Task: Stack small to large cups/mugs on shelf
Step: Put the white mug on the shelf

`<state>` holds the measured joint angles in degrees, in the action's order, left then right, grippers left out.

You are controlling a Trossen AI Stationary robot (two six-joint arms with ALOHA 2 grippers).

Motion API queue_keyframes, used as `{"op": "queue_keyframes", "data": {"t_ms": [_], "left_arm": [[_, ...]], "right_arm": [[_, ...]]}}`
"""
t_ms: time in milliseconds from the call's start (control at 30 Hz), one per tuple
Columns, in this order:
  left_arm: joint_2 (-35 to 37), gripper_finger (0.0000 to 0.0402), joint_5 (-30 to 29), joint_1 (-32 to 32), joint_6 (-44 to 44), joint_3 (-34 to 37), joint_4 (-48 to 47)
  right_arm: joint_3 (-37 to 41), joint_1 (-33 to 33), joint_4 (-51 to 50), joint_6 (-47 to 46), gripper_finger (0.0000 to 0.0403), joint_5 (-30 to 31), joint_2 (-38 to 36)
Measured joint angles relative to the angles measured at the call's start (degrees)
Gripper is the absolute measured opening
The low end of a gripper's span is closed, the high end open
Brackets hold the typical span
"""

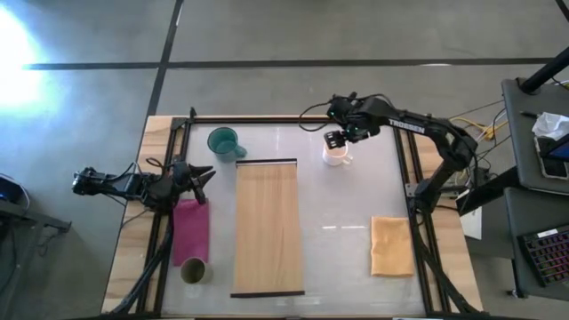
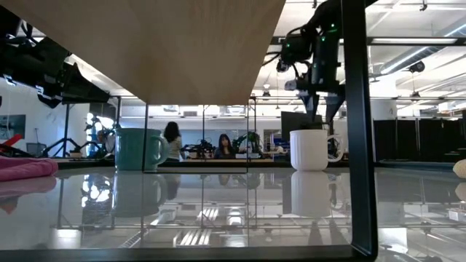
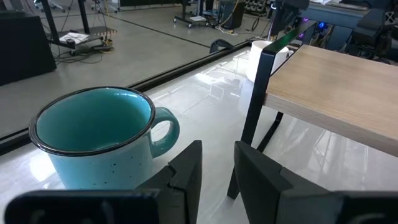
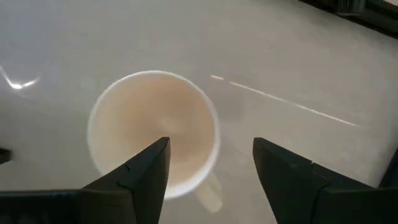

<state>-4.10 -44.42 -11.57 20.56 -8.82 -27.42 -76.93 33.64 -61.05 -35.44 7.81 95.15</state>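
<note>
White mug (image 1: 335,156): standing upright on the bench near the far edge, right of the shelf's far end, mouth up and empty, its handle pointing toward the bench's right side.
Right gripper (image 1: 337,139): hanging directly over the white mug (image 4: 153,129), fingers (image 4: 140,174) spread wide, one over the mug's mouth and the other outside its rim on the handle side; gripping nothing and, in the low view, not quite touching the mug (image 2: 309,150).
Right arm (image 1: 418,129): reaching in from the bench's right edge toward the far edge.
Left gripper (image 1: 201,178): waiting above the left part of the bench, just over the far end of the pink cloth, fingers (image 3: 186,177) parted by a narrow gap and holding nothing, pointing toward the shelf's far left corner.
Teal mug (image 1: 223,142): sitting upright near the far edge, just off the shelf's far left corner, handle turned toward the shelf; empty inside in the left wrist view (image 3: 96,143).
Shelf (image 1: 267,227): light-wood board on dark legs, running lengthwise down the middle of the bench from far to near edge, its top bare.
Olive-brown cup (image 1: 194,271): standing near the bench's near left corner, just beside the near end of the pink cloth.
Pink cloth (image 1: 190,229): lying left of the shelf.
Tan cloth (image 1: 391,245): lying flat right of the shelf, toward the near right corner.
</note>
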Motion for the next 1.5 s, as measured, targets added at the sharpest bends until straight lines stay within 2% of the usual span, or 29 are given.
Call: {"op": "queue_keyframes", "data": {"t_ms": [200, 433, 933, 1067, 1333, 1500], "left_arm": [[0.0, 0.008, 0.0, 0.0, 0.0, 0.0, 0.0], [0.0, 0.008, 0.0, 0.0, 0.0, 0.0, 0.0], [0.0, 0.008, 0.0, 0.0, 0.0, 0.0, 0.0], [0.0, 0.008, 0.0, 0.0, 0.0, 0.0, 0.0], [0.0, 0.008, 0.0, 0.0, 0.0, 0.0, 0.0], [0.0, 0.008, 0.0, 0.0, 0.0, 0.0, 0.0]], "right_arm": [[3.0, 1.1, 0.5, 1.9, 0.0224, 1.3, 0.9], [3.5, 1.6, 5.2, 2.9, 0.0224, 1.1, 2.2], [5.8, 1.6, 7.6, 2.5, 0.0221, 2.3, 5.0], [6.0, 1.7, 7.9, 2.9, 0.0196, 2.8, 5.1], [6.0, 1.7, 8.2, 4.1, 0.0105, 2.8, 5.1], [6.1, 1.7, 9.0, 5.5, 0.0061, 2.8, 5.1]]}}
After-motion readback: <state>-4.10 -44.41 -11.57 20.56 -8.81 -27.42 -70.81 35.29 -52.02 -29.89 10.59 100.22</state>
